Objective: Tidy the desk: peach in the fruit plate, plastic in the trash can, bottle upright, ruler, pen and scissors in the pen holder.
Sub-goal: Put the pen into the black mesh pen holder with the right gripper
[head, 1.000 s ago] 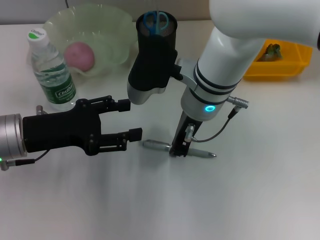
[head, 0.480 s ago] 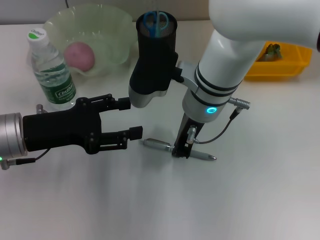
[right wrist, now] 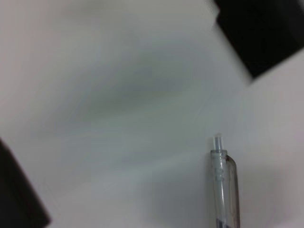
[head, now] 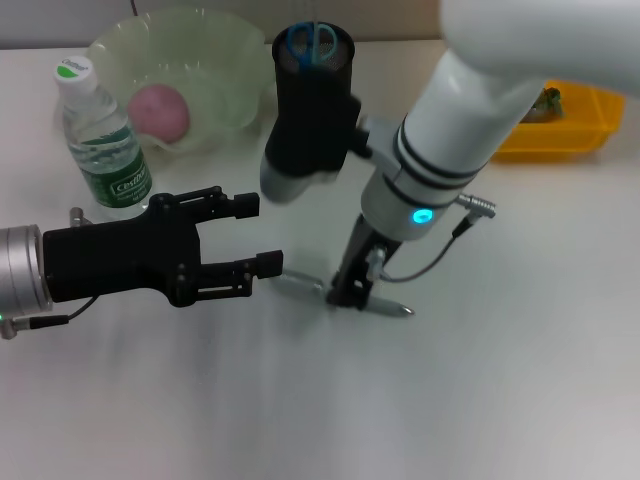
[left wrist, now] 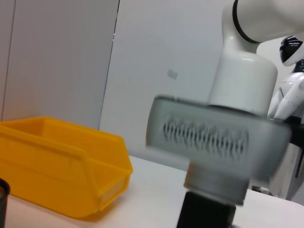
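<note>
pen (right wrist: 225, 185): clear barrel, clicker end visible | held in right gripper

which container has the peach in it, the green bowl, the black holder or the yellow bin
The pale green bowl, at the back behind the water bottle, holds the peach. The black holder shows blue scissor handles; the yellow bin's contents look different.

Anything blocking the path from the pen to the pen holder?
Nothing on the table between them. The pen is held in the right hand; the pen holder stands farther back. The right arm's own wrist housing hangs partly in front of the holder.
</note>
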Controlling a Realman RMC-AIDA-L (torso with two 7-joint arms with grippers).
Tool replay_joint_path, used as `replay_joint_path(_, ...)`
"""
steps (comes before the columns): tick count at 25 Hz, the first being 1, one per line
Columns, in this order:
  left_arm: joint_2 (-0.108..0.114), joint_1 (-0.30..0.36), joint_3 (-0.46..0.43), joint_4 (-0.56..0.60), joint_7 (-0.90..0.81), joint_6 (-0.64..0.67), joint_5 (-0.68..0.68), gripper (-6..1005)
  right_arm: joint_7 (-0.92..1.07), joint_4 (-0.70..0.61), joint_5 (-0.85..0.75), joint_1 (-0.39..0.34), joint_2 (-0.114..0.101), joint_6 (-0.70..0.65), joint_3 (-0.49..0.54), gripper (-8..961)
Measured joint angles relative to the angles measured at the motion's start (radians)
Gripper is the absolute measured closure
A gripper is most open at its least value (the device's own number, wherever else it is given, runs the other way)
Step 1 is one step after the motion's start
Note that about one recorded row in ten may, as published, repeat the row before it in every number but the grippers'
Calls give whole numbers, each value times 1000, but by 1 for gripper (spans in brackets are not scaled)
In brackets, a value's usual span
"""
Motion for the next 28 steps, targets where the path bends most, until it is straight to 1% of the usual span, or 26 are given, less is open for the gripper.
replay_joint_path(1, 0, 1, -2, 1, 0, 1, -1, 216, -20, -20, -1, -17, -3, -1, 44, 829)
replay_joint_path(2, 0, 1, -2, 1, 0, 1, -1, 216, -20, -20, -1, -17, -3, -1, 44, 829)
replay_joint_path(3, 0, 2, -4, 2, 0, 1, -1, 216, -65, -51, -2, -49, -5, -7, 128, 829)
replay_joint_path(4, 1, 3, -7, 1, 0, 2, -2, 216, -95, -67, -3, -67, -6, -8, 179, 829)
replay_joint_path(6, 1, 1, -9, 0, -1, 3, -3, 216, -247, -116, 4, -146, -4, 2, 369, 829)
replay_joint_path(7, 1, 1, -9, 0, -1, 3, -3, 216, -247, -116, 4, -146, -4, 2, 369, 829)
replay_joint_path(8, 2, -1, -15, 1, -5, 6, -3, 216, -303, -130, 21, -170, -4, 9, 419, 829)
replay_joint_path(9, 2, -2, -17, 1, -7, 7, -4, 216, -303, -130, 21, -170, -4, 9, 419, 829)
replay_joint_path(10, 2, -3, -19, 1, -8, 9, -7, 216, -407, -155, 74, -218, -3, 27, 492, 829)
replay_joint_path(11, 2, -3, -19, 1, -8, 9, -7, 216, -407, -155, 74, -218, -3, 27, 492, 829)
replay_joint_path(12, 2, -3, -21, 1, -10, 10, -17, 216, -545, -188, 179, -278, -5, 65, 545, 829)
replay_joint_path(13, 2, -3, -21, 1, -10, 10, -17, 216, -545, -188, 179, -278, -5, 65, 545, 829)
replay_joint_path(14, 2, -3, -21, 1, -10, 11, -24, 216, -613, -199, 232, -305, -5, 86, 564, 829)
replay_joint_path(15, 2, -5, -22, 1, -12, 11, -35, 216, -762, -201, 340, -349, -5, 124, 598, 829)
replay_joint_path(16, 2, -5, -22, 1, -12, 11, -35, 216, -762, -201, 340, -349, -5, 124, 598, 829)
replay_joint_path(17, 2, -6, -22, 1, -14, 11, -40, 216, -939, -179, 473, -385, -4, 149, 625, 829)
replay_joint_path(18, 2, -7, -22, 1, -17, 11, -43, 216, -939, -179, 473, -385, -4, 149, 625, 829)
replay_joint_path(19, 2, -10, -22, 1, -22, 11, -46, 216, -1009, -165, 528, -396, -4, 153, 632, 829)
replay_joint_path(21, 3, -17, -22, 2, -36, 11, -50, 216, -1189, -104, 675, -410, -4, 163, 639, 829)
replay_joint_path(22, 4, -22, -22, 4, -46, 11, -51, 216, -1340, -44, 790, -411, -4, 175, 640, 829)
replay_joint_path(23, 4, -22, -22, 4, -46, 11, -51, 216, -1340, -44, 790, -411, -4, 175, 640, 830)
replay_joint_path(26, 4, -30, -22, 4, -59, 12, -52, 216, -1541, 33, 935, -400, -2, 198, 634, 830)
replay_joint_path(27, 4, -32, -22, 4, -61, 12, -52, 216, -1643, 78, 1016, -387, -1, 200, 629, 830)
replay_joint_path(28, 4, -34, -22, 4, -64, 12, -52, 216, -1643, 78, 1016, -387, -1, 200, 629, 830)
